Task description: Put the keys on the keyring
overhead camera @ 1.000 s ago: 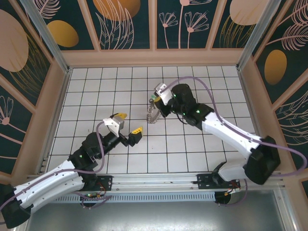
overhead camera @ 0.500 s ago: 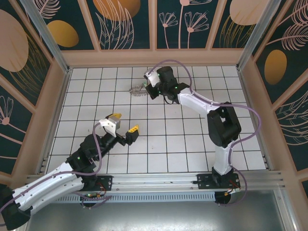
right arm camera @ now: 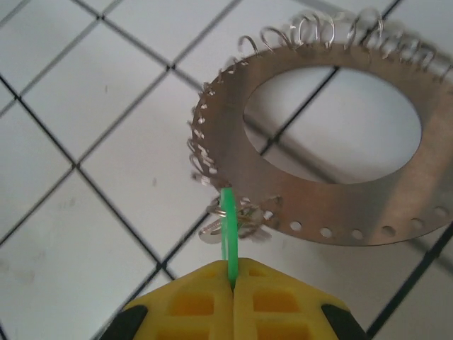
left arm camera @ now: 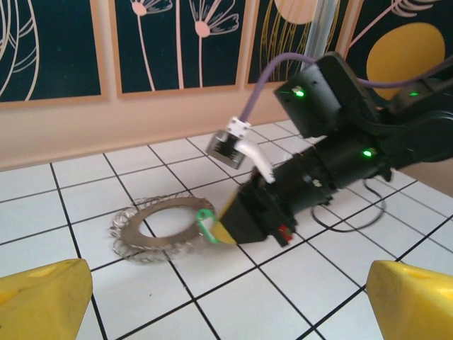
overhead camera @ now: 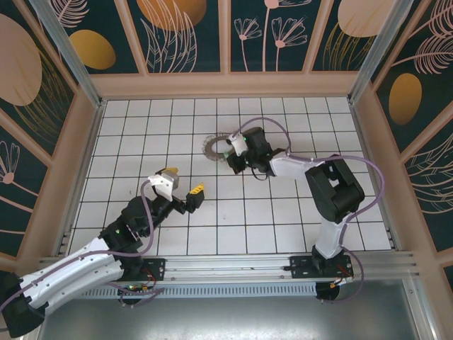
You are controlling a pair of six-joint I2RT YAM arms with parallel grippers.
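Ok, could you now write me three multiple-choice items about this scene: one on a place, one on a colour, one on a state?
1. Where is the keyring?
A. flat on the tiles
B. hung on a rail
C. leaning on the wall

2. What colour is the key in the right hand?
A. red
B. green
C. blue

3. How is the left hand?
A. open, holding nothing
B. shut on a cable
C. shut on a tile

Answers:
1 A: the ring lies flat on the white tiles.
2 B: a thin green strip stands between the shut yellow fingers.
3 A: its two yellow tips stand wide apart with nothing between them.
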